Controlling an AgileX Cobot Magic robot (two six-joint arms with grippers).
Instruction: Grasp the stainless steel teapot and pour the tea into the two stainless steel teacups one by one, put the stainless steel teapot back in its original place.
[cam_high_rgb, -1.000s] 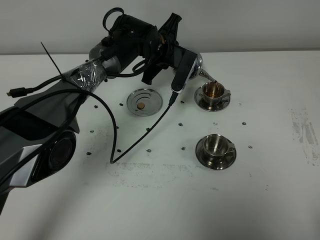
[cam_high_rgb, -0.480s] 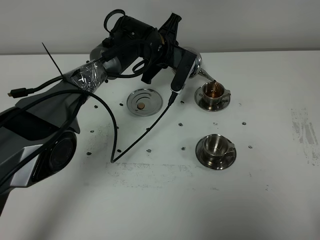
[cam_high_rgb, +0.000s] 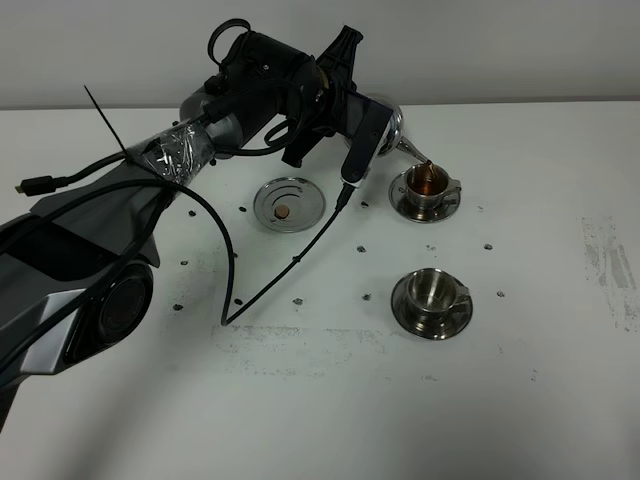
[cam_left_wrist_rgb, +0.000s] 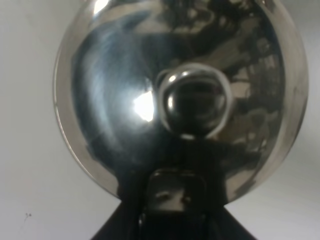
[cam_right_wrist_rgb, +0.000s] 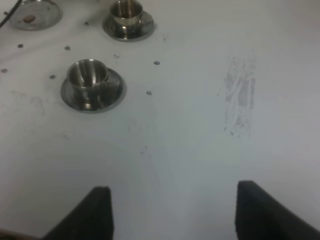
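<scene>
Exterior high view, starting closest to you: the near cup (cam_high_rgb: 430, 290) stands on its saucer (cam_high_rgb: 404, 308) on the white table (cam_high_rgb: 520, 400), and its inside shows bare steel. To the left of it, a black cable (cam_high_rgb: 300, 256) loops across the table. Farther back, the dish (cam_high_rgb: 288, 203) lies flat with nothing on it but the tan dot at its centre. Right of the dish and well apart from it, the far cup (cam_high_rgb: 428, 186) holds reddish-brown tea (cam_high_rgb: 427, 179).

You have the teapot (cam_high_rgb: 394, 126) off the table, just above and beside the far cup. It is tipped towards the cup, with the spout tip over the rim. The left gripper (cam_high_rgb: 362, 150) has its jaws pressed together on the teapot's handle side. In the left wrist view the lid (cam_left_wrist_rgb: 115, 100) and knob (cam_left_wrist_rgb: 192, 102) fill the frame, so you cannot see the pinch itself.

In the right wrist view the right gripper (cam_right_wrist_rgb: 172, 215) hangs over bare table with its jaws spread wide and nothing between them. Both cups and the dish lie beyond it.
</scene>
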